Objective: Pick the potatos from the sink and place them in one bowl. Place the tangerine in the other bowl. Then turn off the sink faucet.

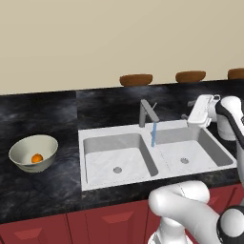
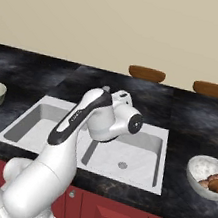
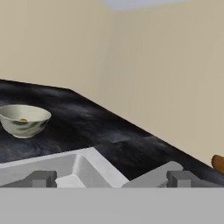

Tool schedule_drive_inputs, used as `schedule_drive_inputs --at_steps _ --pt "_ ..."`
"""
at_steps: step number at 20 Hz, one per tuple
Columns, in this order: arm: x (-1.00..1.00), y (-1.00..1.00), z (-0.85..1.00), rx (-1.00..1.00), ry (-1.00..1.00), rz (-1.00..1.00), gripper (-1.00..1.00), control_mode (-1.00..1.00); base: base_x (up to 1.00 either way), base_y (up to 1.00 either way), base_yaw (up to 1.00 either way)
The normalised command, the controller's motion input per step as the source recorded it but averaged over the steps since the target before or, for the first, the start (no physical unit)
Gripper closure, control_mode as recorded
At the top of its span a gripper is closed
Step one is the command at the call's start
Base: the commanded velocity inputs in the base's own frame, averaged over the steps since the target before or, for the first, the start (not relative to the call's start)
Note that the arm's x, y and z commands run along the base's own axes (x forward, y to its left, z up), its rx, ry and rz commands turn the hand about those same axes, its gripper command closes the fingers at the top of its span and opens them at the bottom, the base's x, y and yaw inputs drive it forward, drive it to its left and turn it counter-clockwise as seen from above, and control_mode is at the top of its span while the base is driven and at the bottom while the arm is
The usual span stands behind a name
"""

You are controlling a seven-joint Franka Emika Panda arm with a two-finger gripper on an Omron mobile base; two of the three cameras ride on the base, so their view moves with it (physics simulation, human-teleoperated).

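The grey sink faucet [image 1: 147,113] stands behind the white double sink [image 1: 97,138], and a thin blue stream [image 1: 154,135] runs from its spout. My gripper [image 1: 188,109] hovers just right of the faucet at about handle height, pointing left, open with nothing between its fingers [image 3: 41,178]. The tangerine [image 1: 36,158] lies in the cream-green bowl [image 1: 24,150] on the left counter, also seen far off from the hand [image 3: 24,120]. Three brown potatos [image 2: 212,182] sit in a pale bowl [image 2: 197,167] at the right. My arm hides the faucet in the right base view.
Flat brown ovals [image 1: 136,79] [image 1: 190,76] sit along the back edge of the black counter, one showing at the hand view's right edge [image 3: 218,162]. Both sink basins [image 2: 137,162] hold no objects. Red cabinet fronts [image 1: 109,219] run below the counter.
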Motion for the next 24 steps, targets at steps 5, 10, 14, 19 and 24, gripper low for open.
schedule_drive_inputs --at_steps 5,10,14,19,24 --pt "0.23 0.0 0.0 0.0 0.12 0.0 -1.0 -1.0 0.0 0.0 0.0" --pt "0.32 0.0 -0.08 0.02 0.1 0.0 -1.0 -1.0 0.0 0.0 0.0" --pt "0.26 0.0 -0.12 0.03 0.07 0.0 -1.0 -1.0 0.0 0.0 0.0" --pt "0.07 -0.06 -0.17 0.03 0.03 0.0 -1.0 -1.0 0.0 0.0 0.0" --pt "0.0 -0.06 -0.16 0.05 0.0 0.02 -1.0 -1.0 0.0 0.0 0.0"
